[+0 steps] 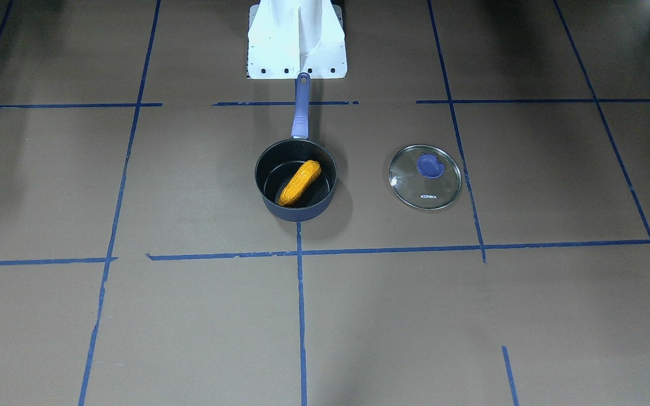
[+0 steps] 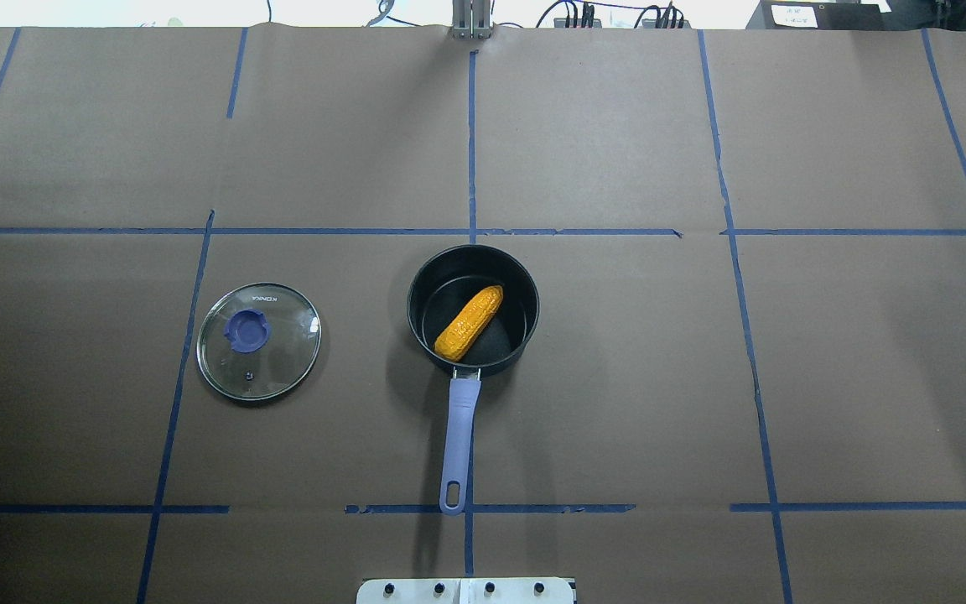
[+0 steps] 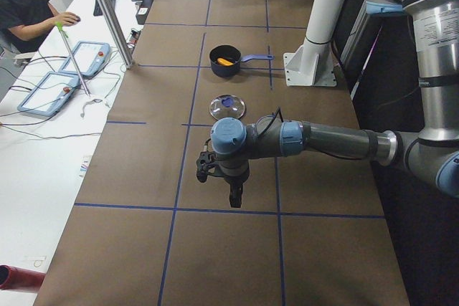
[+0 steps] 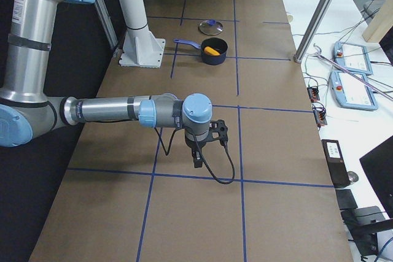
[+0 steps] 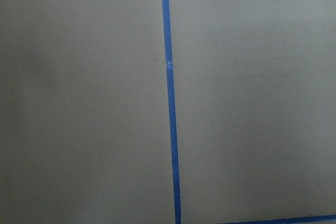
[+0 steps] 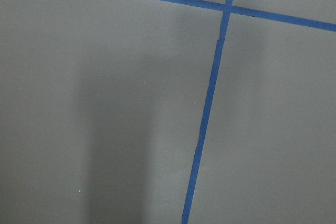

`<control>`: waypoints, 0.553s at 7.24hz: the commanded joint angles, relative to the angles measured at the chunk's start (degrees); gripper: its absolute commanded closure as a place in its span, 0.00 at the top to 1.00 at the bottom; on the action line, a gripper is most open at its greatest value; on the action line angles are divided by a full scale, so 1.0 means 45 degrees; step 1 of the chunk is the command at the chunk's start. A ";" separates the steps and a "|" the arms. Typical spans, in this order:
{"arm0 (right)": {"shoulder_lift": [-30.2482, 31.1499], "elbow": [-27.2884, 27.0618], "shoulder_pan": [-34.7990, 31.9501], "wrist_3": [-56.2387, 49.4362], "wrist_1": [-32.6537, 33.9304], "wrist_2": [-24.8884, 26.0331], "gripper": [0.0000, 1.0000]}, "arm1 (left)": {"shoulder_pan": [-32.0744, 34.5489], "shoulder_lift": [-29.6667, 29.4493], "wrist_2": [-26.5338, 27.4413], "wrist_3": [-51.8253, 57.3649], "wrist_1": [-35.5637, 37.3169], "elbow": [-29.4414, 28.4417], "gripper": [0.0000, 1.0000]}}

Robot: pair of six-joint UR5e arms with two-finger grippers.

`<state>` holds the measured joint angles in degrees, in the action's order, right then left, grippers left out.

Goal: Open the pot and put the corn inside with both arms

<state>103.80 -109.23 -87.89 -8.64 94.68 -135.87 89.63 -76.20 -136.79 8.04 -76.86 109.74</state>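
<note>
One corn (image 2: 470, 323) diagonal in pot (image 2: 430, 292), handle (image 2: 459, 428) toward robot.

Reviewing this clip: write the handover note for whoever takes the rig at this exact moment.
Left gripper: hangs over bare table, far from the pot. It shows only in a side view, so open or shut cannot be told.
Right gripper: the same at the other end of the table.
Neither holds a task thing.
Pot: open, mid-table, with its handle toward the robot's base.
Corn: lying inside the pot.
Lid: flat on the table, knob up, on the robot's left of the pot and apart from it.
Done: lid off, corn in.
Left: nothing apparent.
</note>
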 commanded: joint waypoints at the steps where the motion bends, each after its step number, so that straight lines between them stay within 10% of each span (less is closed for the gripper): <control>1: 0.0000 -0.0023 0.0000 0.0005 -0.0004 -0.0001 1.00 | 0.0003 0.0039 -0.0032 0.0029 -0.0107 -0.0380 1.00; 4: 0.0000 0.0035 0.0000 0.0005 0.0016 -0.0001 1.00 | 0.0003 -0.0135 0.0065 0.0010 -0.0186 -0.0403 1.00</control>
<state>103.80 -109.16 -87.89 -8.65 94.74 -135.90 89.65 -76.29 -136.65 8.15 -77.67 107.78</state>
